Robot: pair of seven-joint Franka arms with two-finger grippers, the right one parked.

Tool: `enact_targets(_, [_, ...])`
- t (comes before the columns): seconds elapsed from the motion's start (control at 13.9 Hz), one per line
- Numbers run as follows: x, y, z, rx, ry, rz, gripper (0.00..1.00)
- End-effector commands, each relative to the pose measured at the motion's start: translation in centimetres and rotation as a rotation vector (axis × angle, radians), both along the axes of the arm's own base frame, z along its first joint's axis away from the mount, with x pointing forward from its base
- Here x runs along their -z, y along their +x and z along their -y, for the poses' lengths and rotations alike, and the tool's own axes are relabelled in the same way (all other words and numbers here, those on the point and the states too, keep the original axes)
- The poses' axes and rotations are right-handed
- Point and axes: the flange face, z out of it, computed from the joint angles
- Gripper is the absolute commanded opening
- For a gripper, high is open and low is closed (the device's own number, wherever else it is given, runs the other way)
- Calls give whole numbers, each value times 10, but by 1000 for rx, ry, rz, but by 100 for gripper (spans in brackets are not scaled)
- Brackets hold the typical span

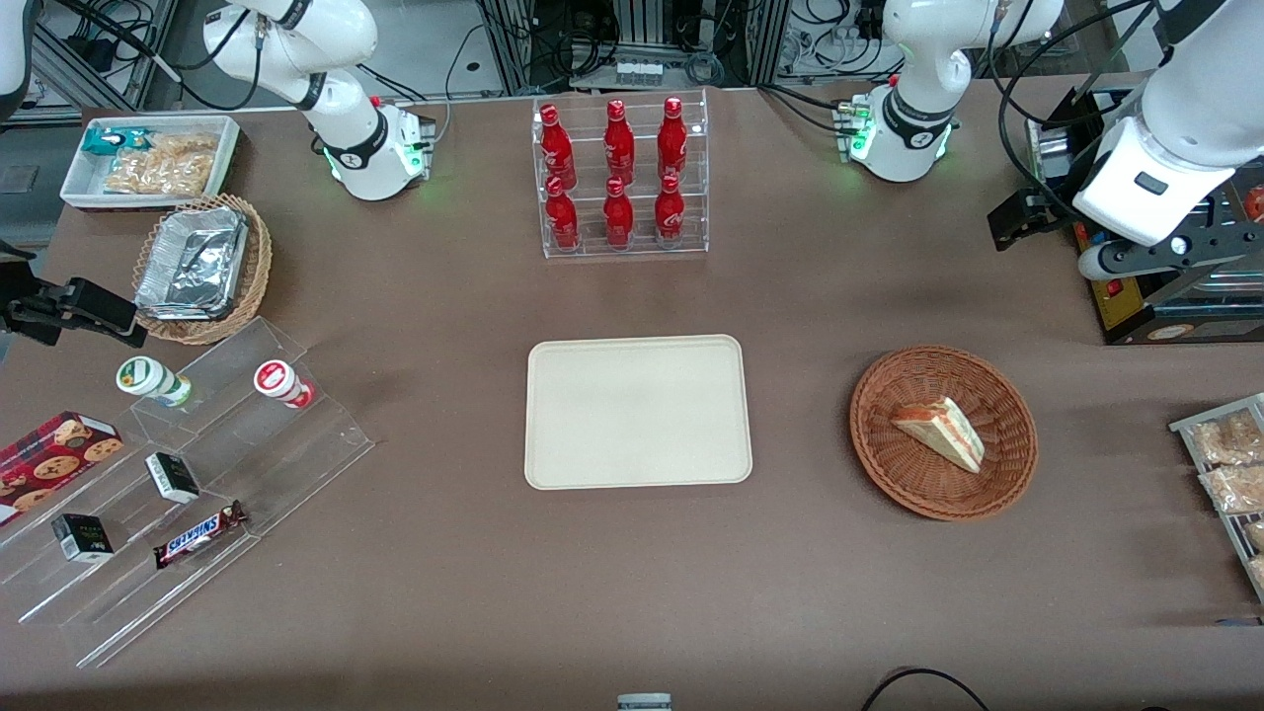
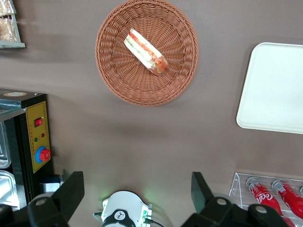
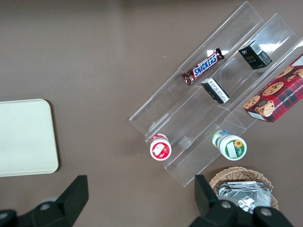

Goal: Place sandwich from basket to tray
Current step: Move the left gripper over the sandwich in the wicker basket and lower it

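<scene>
- Right now the claw (image 2: pixel 135 189) hangs high over the surface (image 1: pixel 632 573), fingers spread wide and holding nothing; the wrist view shows one dark finger (image 2: pixel 71 189) well apart from the other.
- The sandwich (image 1: pixel 941 432) lies well below the claw, inside the basket (image 1: pixel 1012 464), roughly in its middle, resting on its edge, cut side up. The tray (image 1: pixel 637 346) sits bare, farther from the claw than the basket is, off toward the parked arm's end.
- The wedge tapers, so if the fingers close across the thin point they could squeeze the filling or let it slide out.
- The wrapping looks clear and slick to me; a light pinch might slip during the lift, and the sandwich could drop onto the surface short of the tray.
- The basket looks light and shallow. A descent that comes down off-centre might catch the wicker rim, tilt it or drag it along.
- Going too deep risks jamming fingertips into the weave beneath the bread.
- Just beside the claw stands a black control box (image 1: pixel 1126 296) with a red button; a wide swing on the way down could knock it.
- The bottle rack (image 1: pixel 620 178) is well clear of the direct route, so I'd worry less there.
</scene>
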Motion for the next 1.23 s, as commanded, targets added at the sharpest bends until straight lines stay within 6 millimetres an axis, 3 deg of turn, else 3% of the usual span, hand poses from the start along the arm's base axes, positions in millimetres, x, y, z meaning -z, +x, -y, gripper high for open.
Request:
enact_targets(0.0, [4, -6, -3, 10, -13, 7, 100])
enact_targets(0.29, [18, -2, -5, 0, -8, 8, 100])
enact_targets(0.43, [63, 9, -11, -24, 4, -23, 100])
enact_targets(0.58, [114, 27, -34, -106, 13, -73, 100])
enact_targets(0.72, [170, 40, -44, -160, 29, -113, 100])
enact_targets(0.86, [222, 50, -51, -315, 56, -108, 100])
enact_targets(1.01, [263, 57, -57, -508, 72, -53, 100])
enact_targets(1.15, [289, 61, -62, -675, 67, -21, 100])
